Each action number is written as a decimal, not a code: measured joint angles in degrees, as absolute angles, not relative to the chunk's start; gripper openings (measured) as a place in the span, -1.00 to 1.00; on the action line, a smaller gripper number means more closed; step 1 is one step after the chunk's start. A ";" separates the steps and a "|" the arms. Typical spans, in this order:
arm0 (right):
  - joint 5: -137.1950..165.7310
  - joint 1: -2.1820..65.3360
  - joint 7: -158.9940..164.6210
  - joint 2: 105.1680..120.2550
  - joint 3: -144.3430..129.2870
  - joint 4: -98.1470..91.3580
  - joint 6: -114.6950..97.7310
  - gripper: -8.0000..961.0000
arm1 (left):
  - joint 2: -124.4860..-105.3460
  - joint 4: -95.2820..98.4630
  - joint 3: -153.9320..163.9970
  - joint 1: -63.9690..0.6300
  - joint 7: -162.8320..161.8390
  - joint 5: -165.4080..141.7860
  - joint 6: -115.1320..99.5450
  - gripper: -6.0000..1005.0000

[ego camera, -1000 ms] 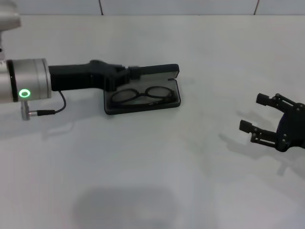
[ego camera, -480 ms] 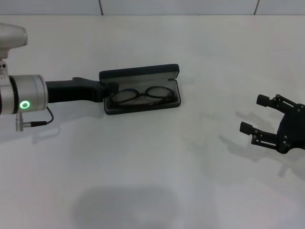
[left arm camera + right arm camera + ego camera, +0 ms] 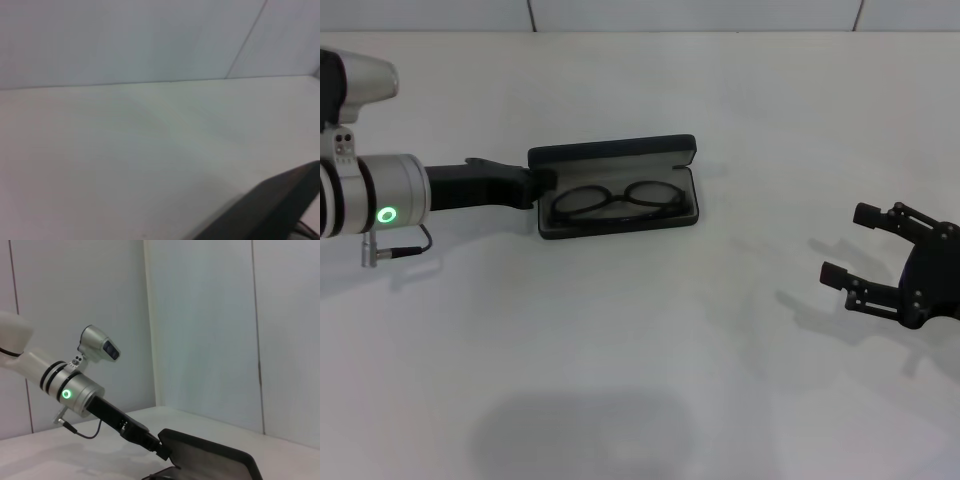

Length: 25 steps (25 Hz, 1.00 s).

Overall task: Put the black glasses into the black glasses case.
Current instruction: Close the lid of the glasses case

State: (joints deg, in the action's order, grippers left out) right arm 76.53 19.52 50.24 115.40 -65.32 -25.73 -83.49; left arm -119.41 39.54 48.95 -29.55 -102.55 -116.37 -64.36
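Note:
The black glasses case (image 3: 610, 153) lies open at the middle left of the table, its lid raised at the far side. The black glasses (image 3: 618, 198) rest folded inside its grey tray. My left gripper (image 3: 542, 180) is at the case's left end, close to the lid's corner; whether it touches the lid cannot be made out. The right wrist view shows the same gripper (image 3: 161, 449) at the edge of the raised lid (image 3: 210, 452). A dark corner of the case (image 3: 270, 205) fills the left wrist view's edge. My right gripper (image 3: 848, 243) hovers open and empty far to the right.
The white table (image 3: 640, 350) spreads around the case, with a pale wall behind it. A cable (image 3: 405, 247) hangs under the left wrist.
My left arm has drawn back leftward, from over the lid to the case's left end. The lid stays open with the glasses inside. The right gripper has shifted slightly nearer.

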 joint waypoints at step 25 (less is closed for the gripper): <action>76.82 19.73 50.43 115.32 -65.05 -25.69 -83.80 0.78 | -119.42 46.31 49.02 -25.86 -100.69 -115.30 -67.90 -0.85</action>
